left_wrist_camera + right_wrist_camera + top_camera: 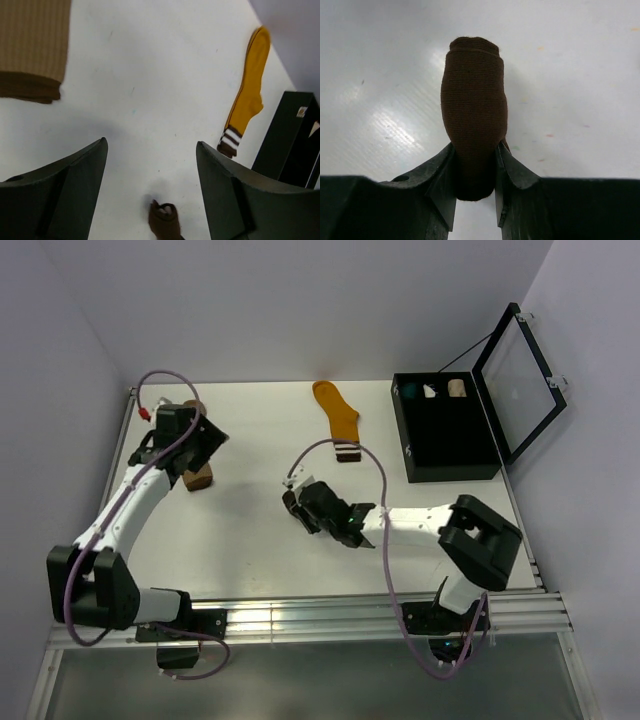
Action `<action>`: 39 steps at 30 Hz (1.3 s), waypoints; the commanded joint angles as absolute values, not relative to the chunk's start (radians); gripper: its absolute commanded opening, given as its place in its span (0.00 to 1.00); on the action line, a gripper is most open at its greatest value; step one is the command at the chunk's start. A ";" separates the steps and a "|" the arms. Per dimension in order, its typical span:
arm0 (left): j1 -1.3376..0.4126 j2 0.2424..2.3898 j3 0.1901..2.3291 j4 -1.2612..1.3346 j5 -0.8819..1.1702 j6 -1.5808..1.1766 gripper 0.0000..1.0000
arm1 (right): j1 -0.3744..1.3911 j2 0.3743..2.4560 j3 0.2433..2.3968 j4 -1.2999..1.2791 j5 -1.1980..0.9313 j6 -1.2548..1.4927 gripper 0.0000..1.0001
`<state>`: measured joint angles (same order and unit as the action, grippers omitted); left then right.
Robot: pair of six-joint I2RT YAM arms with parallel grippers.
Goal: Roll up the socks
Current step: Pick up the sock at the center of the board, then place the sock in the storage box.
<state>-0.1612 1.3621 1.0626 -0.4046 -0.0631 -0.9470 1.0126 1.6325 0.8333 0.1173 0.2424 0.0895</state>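
1. Right gripper [475, 152] pinches the rolled dark brown sock [474, 100] mid-tabletop [250, 540], and the roll's long axis points straight out from the fingers.
2. Left gripper [151, 145] is spread and empty near the far-left corner; the tan sock [32, 45] lies just ahead, leftward.
3. Mustard-orange sock [247, 85] lies flat by the far edge.

In the top view, the white tabletop [255, 430] lies bare across the middle, between the tan ribbed fabric sock [200, 478] at upper left and the mustard-orange sock with a striped cuff [338, 418] at upper centre. A narrow bare strip separates that sock from the open black hinged-lid case [455, 472] at upper right. The right arm [420, 523] and its looping purple cable [388, 575] cross the lower middle.
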 commanded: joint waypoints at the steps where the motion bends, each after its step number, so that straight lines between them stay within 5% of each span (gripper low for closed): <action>1: -0.117 1.219 1.095 -0.434 -0.107 -0.876 0.78 | 0.956 1.507 0.856 0.066 0.255 0.109 0.00; 17: -0.139 0.924 1.183 -0.653 -0.403 -0.589 0.96 | 0.461 1.354 1.121 -0.262 0.364 0.123 0.00; 26: -0.276 0.744 1.117 -0.655 -0.633 -0.525 0.99 | 0.109 1.495 1.354 -0.380 0.282 0.144 0.00; 39: -0.310 0.649 0.804 -0.330 -0.704 -0.538 0.99 | -0.109 1.738 1.453 -0.440 0.181 0.230 0.00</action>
